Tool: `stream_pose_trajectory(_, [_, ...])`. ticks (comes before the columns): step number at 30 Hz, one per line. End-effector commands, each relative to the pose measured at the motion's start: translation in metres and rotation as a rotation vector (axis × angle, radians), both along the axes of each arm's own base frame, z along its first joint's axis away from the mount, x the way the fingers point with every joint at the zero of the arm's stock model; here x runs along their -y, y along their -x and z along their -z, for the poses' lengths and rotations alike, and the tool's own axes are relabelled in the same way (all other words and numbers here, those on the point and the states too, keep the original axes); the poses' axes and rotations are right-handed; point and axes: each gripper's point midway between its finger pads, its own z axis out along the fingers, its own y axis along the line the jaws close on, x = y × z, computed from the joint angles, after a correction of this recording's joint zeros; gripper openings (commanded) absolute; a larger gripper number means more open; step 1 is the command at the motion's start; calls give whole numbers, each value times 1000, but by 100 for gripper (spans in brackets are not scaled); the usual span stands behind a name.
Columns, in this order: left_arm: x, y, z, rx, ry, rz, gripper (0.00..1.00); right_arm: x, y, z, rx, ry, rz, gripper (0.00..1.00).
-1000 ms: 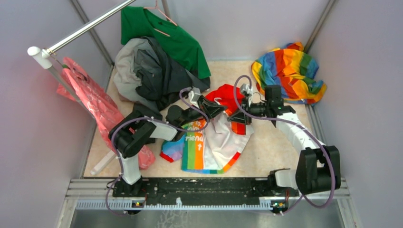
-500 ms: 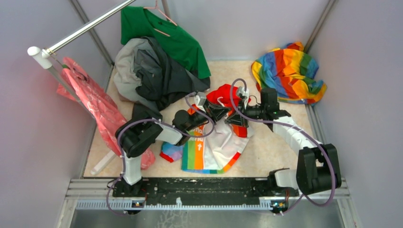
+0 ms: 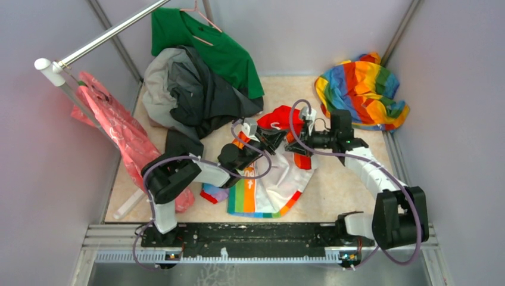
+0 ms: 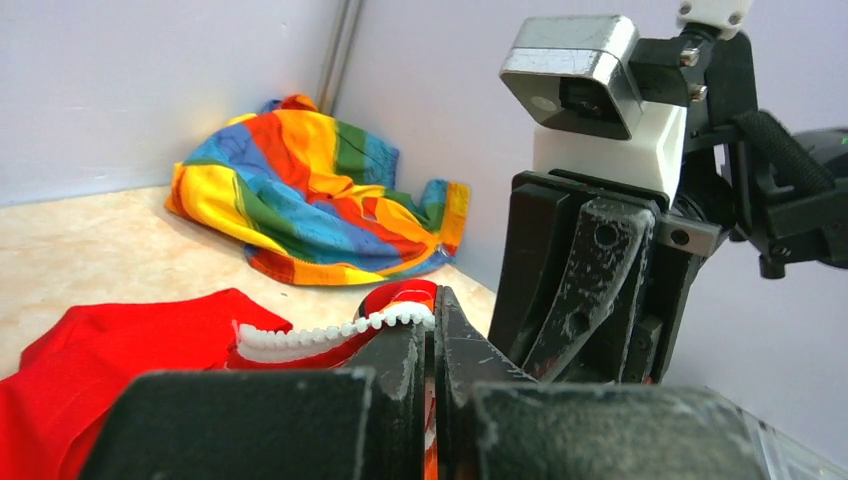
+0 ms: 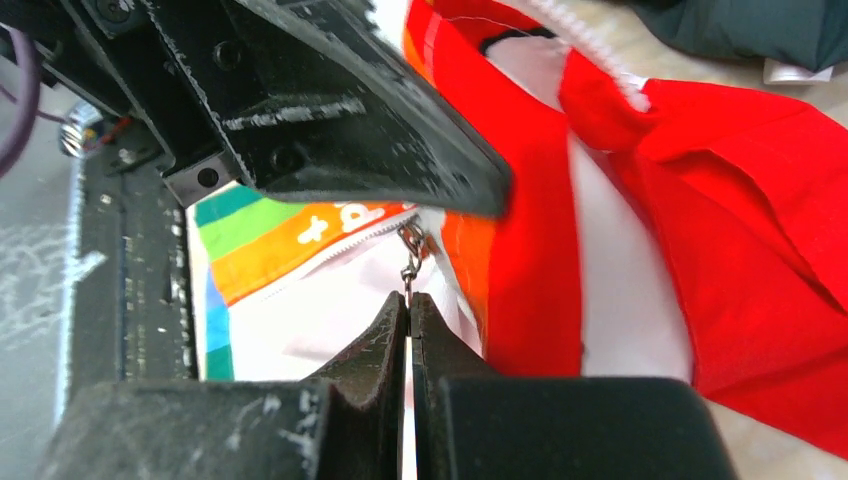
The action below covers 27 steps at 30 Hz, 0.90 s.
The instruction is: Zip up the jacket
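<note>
Both left gripper [image 4: 432,325] and right gripper [image 5: 408,308] pinch the jacket [image 3: 271,186] on beige table [image 3: 336,179], lilac walls [image 3: 309,30] around.

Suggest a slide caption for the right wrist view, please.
Right gripper pinches the zipper pull of the jacket, left gripper close by.

Green shirt [image 3: 209,47], grey garment heap [image 3: 189,89], rainbow cloth [image 3: 360,89] (far right corner)

The jacket [image 3: 268,185] lies mid-bench [image 3: 339,179], its hood end farthest from the arm bases. The left end effector [image 3: 275,138] and right end effector [image 3: 293,145] meet side by side over its far half. Behind it to the left sits a clothes pile [image 3: 184,89]; a cloth [image 3: 360,89] fills the far right corner, and a garment [image 3: 113,125] hangs at the left edge.
</note>
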Motion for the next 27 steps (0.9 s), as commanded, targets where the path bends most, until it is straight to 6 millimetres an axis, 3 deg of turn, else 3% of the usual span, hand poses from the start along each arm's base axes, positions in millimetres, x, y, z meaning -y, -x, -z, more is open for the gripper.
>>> stream_pose_trajectory(1, [-41,7,-88,96,311,-117,0,10,9,-40,-12,-169,-43,0])
stream_pose_trajectory(12, [-40,8,-98,144,292,-127,0,15,16,-34,17,-125,-38,0])
stream_pose_trajectory(17, [-30,7,-101,177,277,-106,0,-3,23,-22,1,-81,-87,0])
stream_pose_trajectory(22, [-9,14,-85,127,282,-33,0,-11,18,-40,5,-157,-71,0])
stream_pose_trajectory(27, [0,11,-74,109,276,-41,0,-15,32,-47,12,-201,-155,0])
